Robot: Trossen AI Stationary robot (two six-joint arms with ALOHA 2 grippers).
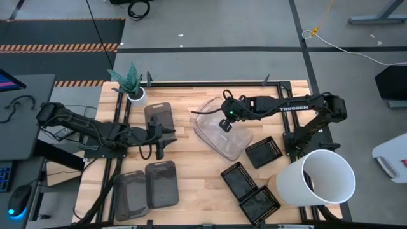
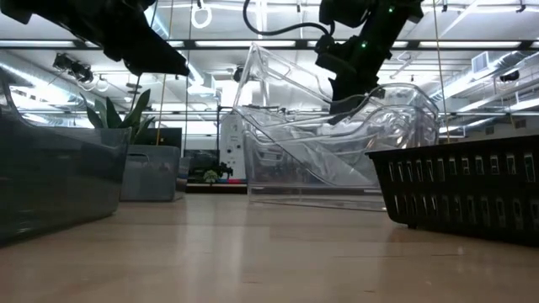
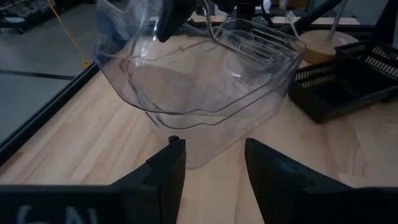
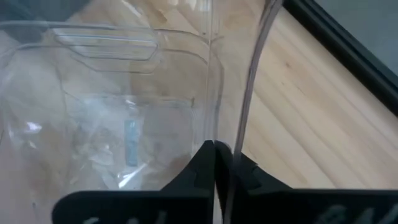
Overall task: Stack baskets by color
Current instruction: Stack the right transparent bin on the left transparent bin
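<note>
High view first: the clear baskets (image 1: 224, 130) sit just right of the frame's centre, and they read as two transparent bins, one tilted up inside or against the other rather than nested flat. My right gripper (image 1: 226, 124) hangs over their upper edge, and in the right wrist view my fingers (image 4: 205, 163) are clenched on the thin clear wall, the rim pinched between them. The low view shows the same: one clear bin (image 2: 337, 143) leaning at an angle over the one lying level on the table (image 1: 191, 184). So I judge the clear pair as not yet seated; it needs lowering until the walls line up. Outward from there, the black mesh baskets (image 1: 254, 181) lie in the lower right of the frame, three of them, side by side or touching at corners, none on top of another, so that colour is untouched. The grey baskets (image 1: 147, 187) are split: two lie side by side in the lower left, and one (image 1: 159, 117) sits apart, left of centre, just above my left gripper (image 1: 159, 147), whose fingers (image 3: 165, 171) stand released and hold nothing, pointing towards the clear bins. Farther out, a white-shaded lamp stands upright at the lower right and a small plant pot (image 1: 135, 95) stands at the upper left corner of the table.
</note>
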